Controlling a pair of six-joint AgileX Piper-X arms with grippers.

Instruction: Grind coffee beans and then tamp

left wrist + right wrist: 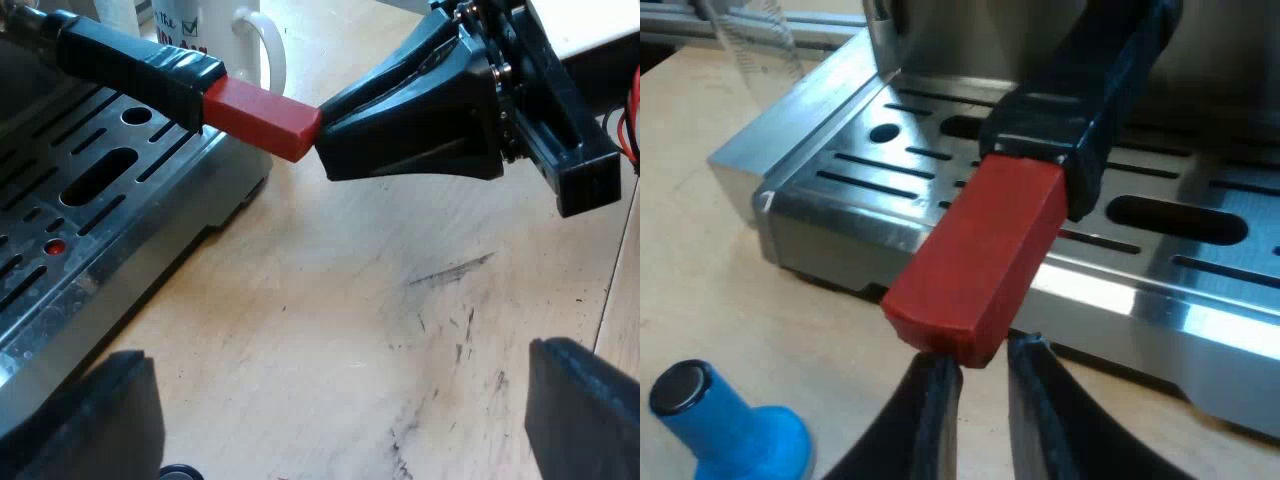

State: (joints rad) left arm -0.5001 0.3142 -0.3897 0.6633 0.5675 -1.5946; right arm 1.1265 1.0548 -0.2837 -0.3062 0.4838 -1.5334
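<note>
Our right gripper [980,375] meets the red end [975,250], grip we cannot tell; left gripper [340,410] idles, jaws released. We should grasp squarely.

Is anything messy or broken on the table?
Only a little. The wooden table has dark scuff marks on it, close to the coffee machine's metal tray. Nothing looks spilled or broken, and the mug stands upright.

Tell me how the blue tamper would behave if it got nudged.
The blue tamper looks rigid and probably light plastic. Its flared base should resist tipping, though if knocked over its round body would likely roll on the smooth wooden table.
</note>
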